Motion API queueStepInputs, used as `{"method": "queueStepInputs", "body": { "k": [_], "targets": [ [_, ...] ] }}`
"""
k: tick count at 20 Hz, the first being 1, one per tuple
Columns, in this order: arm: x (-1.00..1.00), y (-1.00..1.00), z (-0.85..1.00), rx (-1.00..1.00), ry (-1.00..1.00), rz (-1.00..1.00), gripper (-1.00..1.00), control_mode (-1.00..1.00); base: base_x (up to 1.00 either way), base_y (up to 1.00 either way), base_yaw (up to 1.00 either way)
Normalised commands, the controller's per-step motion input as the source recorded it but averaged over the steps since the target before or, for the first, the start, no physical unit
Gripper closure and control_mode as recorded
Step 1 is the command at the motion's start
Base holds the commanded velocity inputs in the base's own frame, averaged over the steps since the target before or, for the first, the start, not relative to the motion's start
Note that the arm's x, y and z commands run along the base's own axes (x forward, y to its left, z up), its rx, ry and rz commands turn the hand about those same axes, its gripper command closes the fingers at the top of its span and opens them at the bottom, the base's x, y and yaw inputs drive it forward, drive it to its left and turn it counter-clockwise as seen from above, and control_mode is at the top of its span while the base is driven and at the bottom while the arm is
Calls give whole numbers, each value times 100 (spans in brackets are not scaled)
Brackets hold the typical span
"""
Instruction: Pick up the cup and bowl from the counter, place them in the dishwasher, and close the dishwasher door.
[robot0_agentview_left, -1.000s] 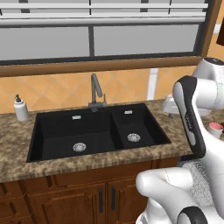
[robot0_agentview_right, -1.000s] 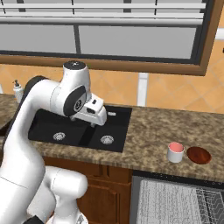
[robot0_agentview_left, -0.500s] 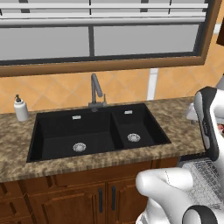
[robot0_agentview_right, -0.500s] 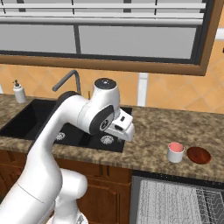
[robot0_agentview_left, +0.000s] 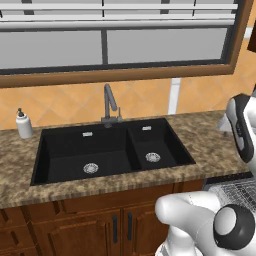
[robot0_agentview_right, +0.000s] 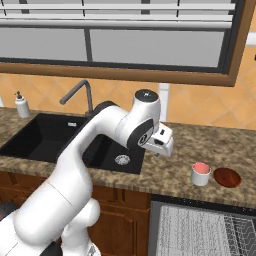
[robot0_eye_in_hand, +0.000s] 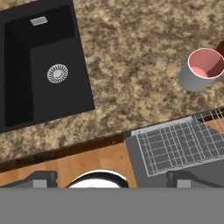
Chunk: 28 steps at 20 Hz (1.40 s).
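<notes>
I have the arm over the counter, jaws wide and empty.

My gripper (robot0_agentview_right: 162, 145) hangs above the counter (robot0_agentview_right: 175, 172) just right of the black sink (robot0_agentview_right: 60, 137), holding nothing. The cup (robot0_agentview_right: 201, 174), grey with a pink inside, stands near the counter's front edge, with the dark red bowl (robot0_agentview_right: 227, 177) just beside it toward the right end. Below them the dishwasher (robot0_agentview_right: 200, 232) is open, its grey wire rack (robot0_eye_in_hand: 179, 144) pulled out past the front edge.

We saw a soap bottle (robot0_agentview_left: 23, 123) left of the sink (robot0_agentview_left: 100, 150), a faucet (robot0_agentview_left: 109, 103) behind it, below a window (robot0_agentview_left: 120, 37).
</notes>
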Motion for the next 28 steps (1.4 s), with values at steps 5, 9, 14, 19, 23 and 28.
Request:
{"method": "queueStepInputs", "body": {
  "k": [5, 9, 14, 19, 23, 28],
  "targets": [
    [39, -17, -22, -2, 0, 4, -100, -100, 0, 0, 0],
    [39, -8, -24, -3, 0, 3, -100, -100, 0, 0, 0],
    [42, 0, -26, -5, 0, 0, -100, -100, 0, 0, 0],
    [52, -2, -26, -4, 0, 0, -100, -100, 0, 0, 0],
    [37, -14, -15, 0, 0, 0, -100, -100, 0, 0, 0],
    [23, -24, 0, 0, 8, 0, -100, -100, 0, 0, 0]
  ]
}}
